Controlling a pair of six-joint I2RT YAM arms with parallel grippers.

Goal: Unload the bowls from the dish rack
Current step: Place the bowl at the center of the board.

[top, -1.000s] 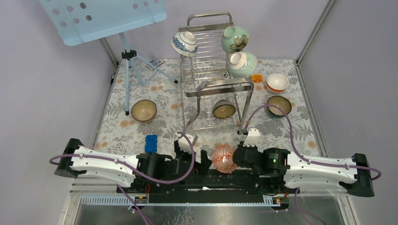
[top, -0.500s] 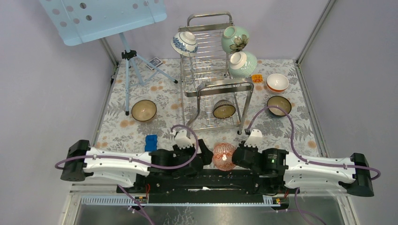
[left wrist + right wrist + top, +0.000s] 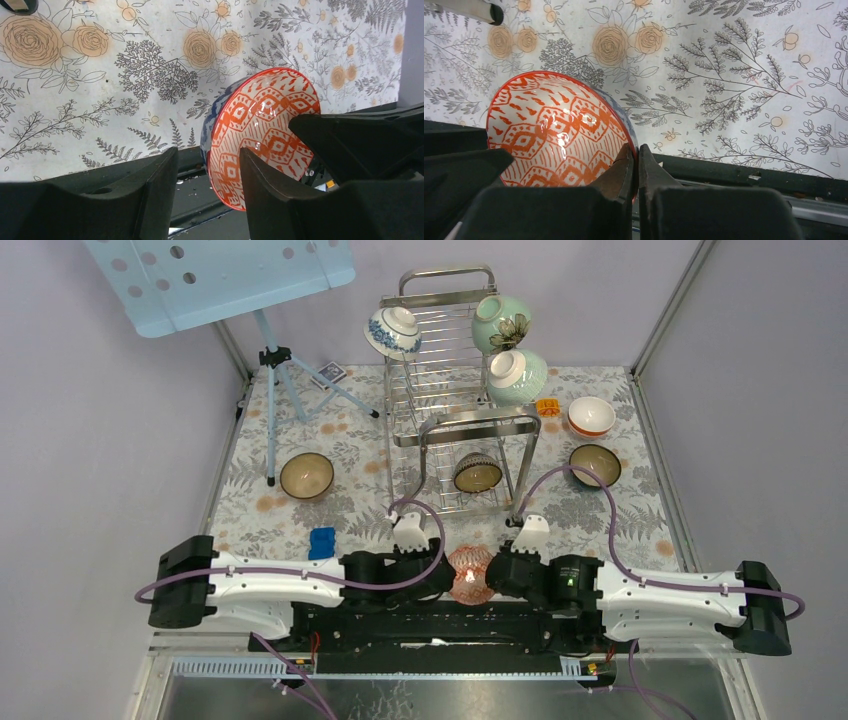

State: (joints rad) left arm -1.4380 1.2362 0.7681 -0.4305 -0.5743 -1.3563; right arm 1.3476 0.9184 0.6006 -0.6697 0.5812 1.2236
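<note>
Our right fingers [image 3: 620,175] pinch the red-patterned bowl [image 3: 549,130]. Our left fingers [image 3: 150,195], open, have just slid in around its rim, ready, we think, to take it.

The dish rack [image 3: 455,430] is shiny steel. In front of it, the red-patterned bowl [image 3: 556,135] shows orange-red diamonds and hexagons on white inside and blue outside. On the rack's upper tier, the blue-and-white bowl [image 3: 393,332] is at left and two pale green bowls [image 3: 501,323] are at right, one bearing a dark flower. Right of the rack is the orange-white bowl [image 3: 591,416]; left of it is the brown bowl [image 3: 306,476]. The table cover [image 3: 250,520] is white with grey foliage and orange roses.
</note>
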